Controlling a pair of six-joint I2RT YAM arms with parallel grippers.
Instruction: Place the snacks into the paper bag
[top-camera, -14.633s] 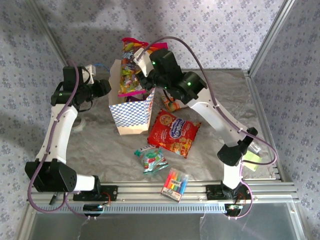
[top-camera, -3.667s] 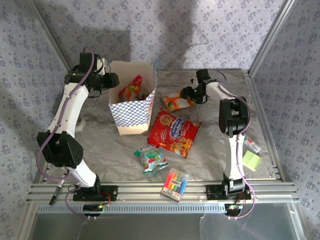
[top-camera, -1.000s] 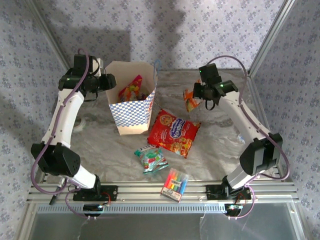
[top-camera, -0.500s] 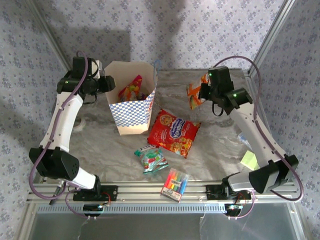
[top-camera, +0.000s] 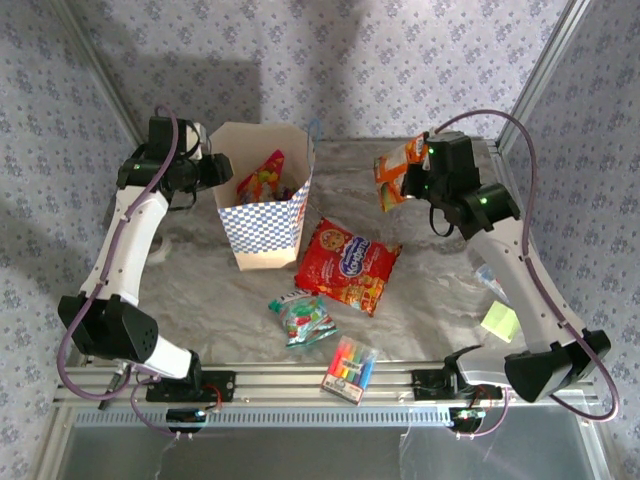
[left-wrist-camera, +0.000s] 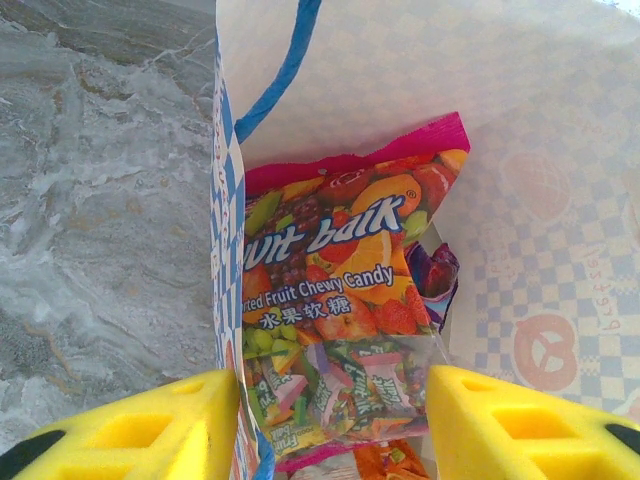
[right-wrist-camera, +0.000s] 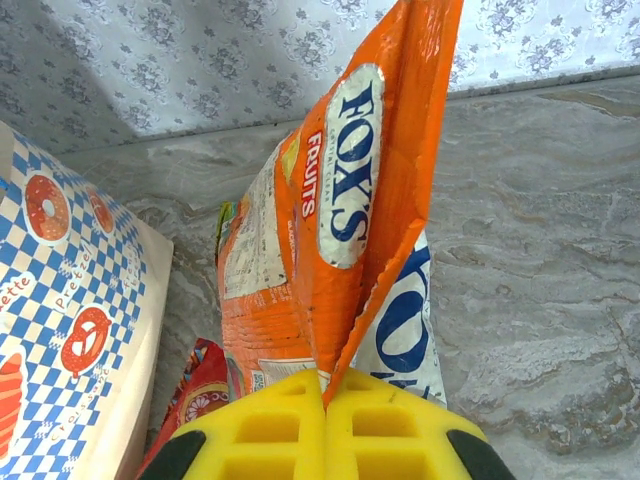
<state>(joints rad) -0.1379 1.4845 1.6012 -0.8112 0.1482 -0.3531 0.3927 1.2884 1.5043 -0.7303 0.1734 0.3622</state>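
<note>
orange and white foil, a small fox's packet (right-wrist-camera: 340, 230), is pinched by one edge in the right gripper (right-wrist-camera: 325, 385), whose yellow fingers (right-wrist-camera: 270, 425) are pressed together on it. in the top view this packet hangs clear of the grey marbled table (top-camera: 430, 290) at the far right, well apart from the paper bag (top-camera: 262, 225).

the bag stands upright at the far left of centre, with its mouth open. the left gripper (left-wrist-camera: 335, 420) sits at its left rim with its jaws spread: one finger is outside the checkered wall and the other is inside. the wall runs between them, close to the outer finger, and is not squeezed. a blue cord handle (left-wrist-camera: 285, 70) crosses the rim above. inside, a pink-edged candy bag (left-wrist-camera: 350, 300) leans against the wall, with a purple packet (left-wrist-camera: 435, 275) tucked behind it.

other things lie on the table — the large red cookie bag (top-camera: 348, 265) flat just beside the paper bag's base, and a green-red packet (top-camera: 303, 320) nearer the arms. a clear pack of markers (top-camera: 349, 368) lies by the near rail, and a yellow sticky-note pad (top-camera: 500, 320) lies by the right arm.
</note>
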